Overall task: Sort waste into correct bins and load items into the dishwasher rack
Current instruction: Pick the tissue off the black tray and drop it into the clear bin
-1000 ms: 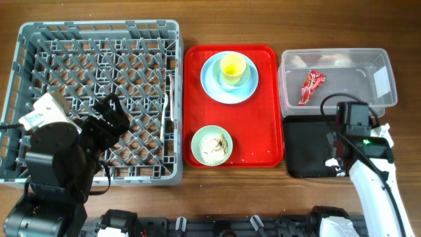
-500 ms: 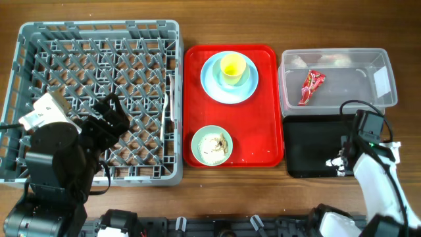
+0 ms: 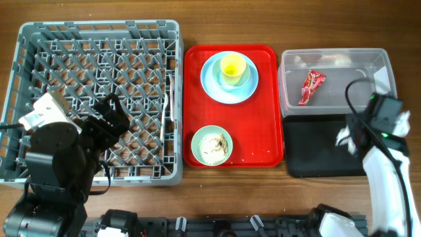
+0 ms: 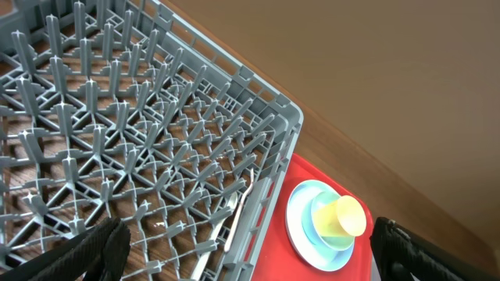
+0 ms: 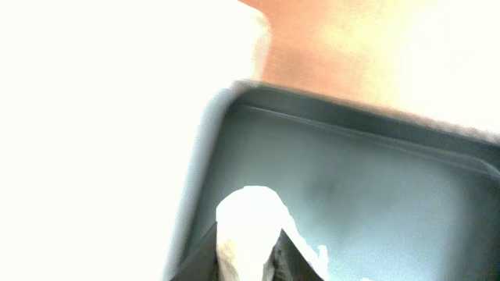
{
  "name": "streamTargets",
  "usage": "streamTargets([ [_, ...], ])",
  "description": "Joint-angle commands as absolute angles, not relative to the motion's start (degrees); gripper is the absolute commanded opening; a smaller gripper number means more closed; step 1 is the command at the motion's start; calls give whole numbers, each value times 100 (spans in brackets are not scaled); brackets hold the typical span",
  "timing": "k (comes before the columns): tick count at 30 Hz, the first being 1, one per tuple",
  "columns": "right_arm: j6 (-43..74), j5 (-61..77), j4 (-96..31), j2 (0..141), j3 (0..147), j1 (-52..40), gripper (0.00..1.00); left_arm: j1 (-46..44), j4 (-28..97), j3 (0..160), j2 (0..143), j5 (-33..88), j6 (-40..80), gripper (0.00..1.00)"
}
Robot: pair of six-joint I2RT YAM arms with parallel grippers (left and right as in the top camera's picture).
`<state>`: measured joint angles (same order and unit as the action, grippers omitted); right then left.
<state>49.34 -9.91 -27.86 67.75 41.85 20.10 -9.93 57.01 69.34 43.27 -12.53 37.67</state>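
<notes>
The crumpled white tissue [image 5: 248, 230] is pinched between my right gripper's [image 5: 248, 248] dark fingers, just above the black tray [image 5: 367, 187]. From overhead, that right gripper [image 3: 350, 140] hangs with the tissue [image 3: 343, 136] over the right end of the black tray [image 3: 316, 151]. The red wrapper [image 3: 311, 87] lies in the clear tub [image 3: 378, 62]. My left gripper [image 3: 112, 122] stands open over the grey dishwasher rack [image 3: 99, 39], where a white utensil [image 3: 168, 105] lies. The left wrist view shows its open gripper [image 4: 250, 261] over the rack [image 4: 156, 117].
A red serving tray [image 3: 263, 131] between the rack and the bins carries a light blue plate [image 3: 217, 89] with a yellow cup [image 3: 232, 68] on it, and a pale green bowl [image 3: 211, 145] holding whitish food scraps. Wood table surrounds everything.
My right gripper closed further on the tissue at the black tray's front right, and carried it back and to the right. The left arm has not moved.
</notes>
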Motion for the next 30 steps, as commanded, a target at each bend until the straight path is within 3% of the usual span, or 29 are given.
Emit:
streamTargets([
  [1, 3747, 21, -2331, 6270, 4525, 2012, 4, -952, 5690, 6976, 4318, -1288, 3820, 100],
  [7, 3750, 786, -1214, 7011, 4525, 2010, 5, -952, 5690, 6976, 4318, -1288, 3820, 100],
  [10, 3741, 956, -718, 7693, 4525, 2005, 15, -952, 5690, 6976, 4318, -1288, 3820, 100],
  [11, 3636, 1052, -591, 7913, 4525, 2005, 25, -952, 5690, 6976, 4318, -1288, 3820, 100],
  [12, 3457, 1190, -499, 8040, 4528, 2005, 44, -952, 5690, 6976, 4318, -1288, 3820, 100],
  [14, 3103, 1369, -362, 8123, 4541, 2005, 100, -952, 5690, 6976, 4318, -1291, 3820, 100],
  [19, 2976, 2106, -965, 7402, 5231, 2005, 100, -952, 5690, 6976, 4318, -1288, 3820, 100],
  [23, 1706, 2714, -2593, 6539, 5889, 2005, 100, -952, 5690, 6976, 4318, -1288, 3820, 100],
  [30, 969, 2834, -5083, 4152, 5924, 2008, 100, -952, 5690, 6976, 4318, -1288, 3820, 100],
])
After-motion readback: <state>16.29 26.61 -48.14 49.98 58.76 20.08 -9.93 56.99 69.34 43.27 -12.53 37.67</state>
